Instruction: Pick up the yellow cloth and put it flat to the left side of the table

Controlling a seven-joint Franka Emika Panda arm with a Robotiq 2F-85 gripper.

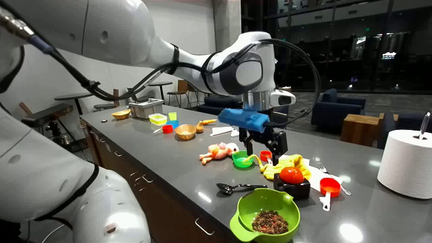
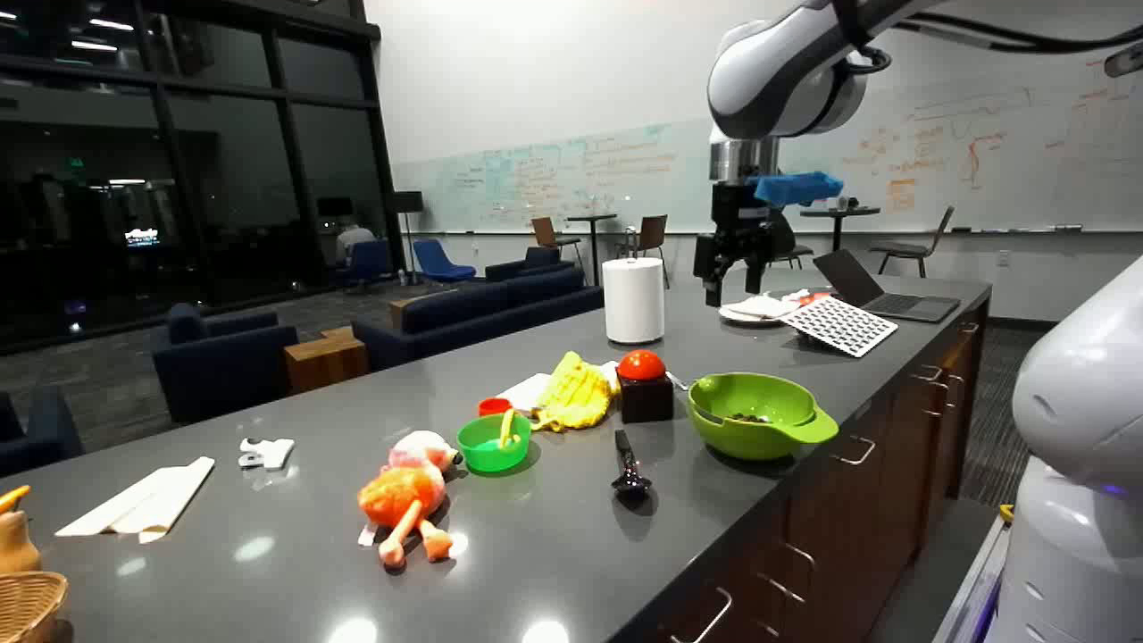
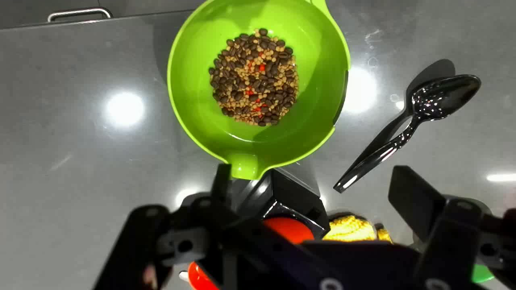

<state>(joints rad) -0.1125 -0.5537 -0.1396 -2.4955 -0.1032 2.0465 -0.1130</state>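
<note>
The yellow cloth [image 1: 293,162] lies crumpled on the dark-grey table [image 1: 175,156], right behind a black box with a red dome. Its bunched shape also shows in an exterior view [image 2: 574,396], next to the green cup. Only a strip of the cloth [image 3: 349,229] shows in the wrist view, the rest hidden behind the gripper body. My gripper [image 2: 734,295] hangs above the countertop, apart from the cloth. In the wrist view the gripper's fingers [image 3: 415,201] are spread wide with nothing held between them, so it is open.
The red-domed box [image 2: 645,393] touches or nearly touches the cloth. Close by are a green bowl of beans [image 1: 266,216], a black spoon [image 3: 419,108], a green cup [image 2: 494,444], red measuring cup [image 1: 330,187], plush toy [image 2: 409,491] and paper roll [image 2: 634,300].
</note>
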